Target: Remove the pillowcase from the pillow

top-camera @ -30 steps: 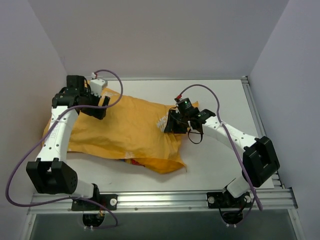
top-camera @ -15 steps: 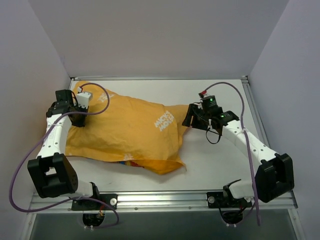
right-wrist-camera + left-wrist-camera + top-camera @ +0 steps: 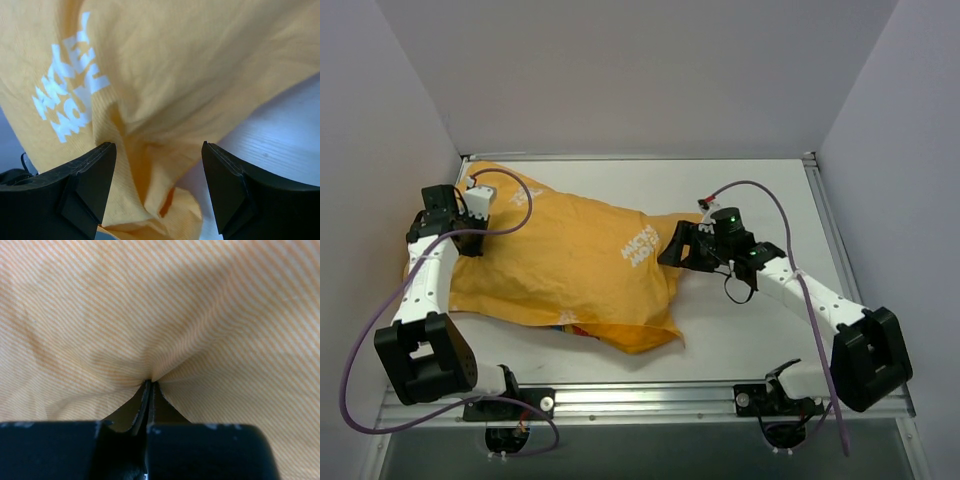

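Note:
The orange-yellow pillowcase [image 3: 570, 265] lies bulging across the left and middle of the white table, white lettering [image 3: 640, 245] near its right end. The pillow is hidden inside it. My left gripper [image 3: 470, 240] is at the pillowcase's far-left end, shut on a pinch of the striped fabric [image 3: 210, 325], which puckers at my left gripper [image 3: 150, 382]. My right gripper [image 3: 672, 250] hovers at the right end with jaws open. In its wrist view, folds of the pillowcase [image 3: 165, 90] and white lettering [image 3: 70, 80] lie below my right gripper [image 3: 157, 150], with nothing between the fingers.
Purple-grey walls close in the table [image 3: 770, 190] on the left, back and right. An aluminium rail [image 3: 650, 398] runs along the near edge and another down the right side [image 3: 830, 230]. Purple cables loop off both arms.
My left gripper has moved left to the pillowcase's end and shut on the fabric. My right gripper has opened wider, swung right, then come back over the right end. The pillowcase has shifted slightly left.

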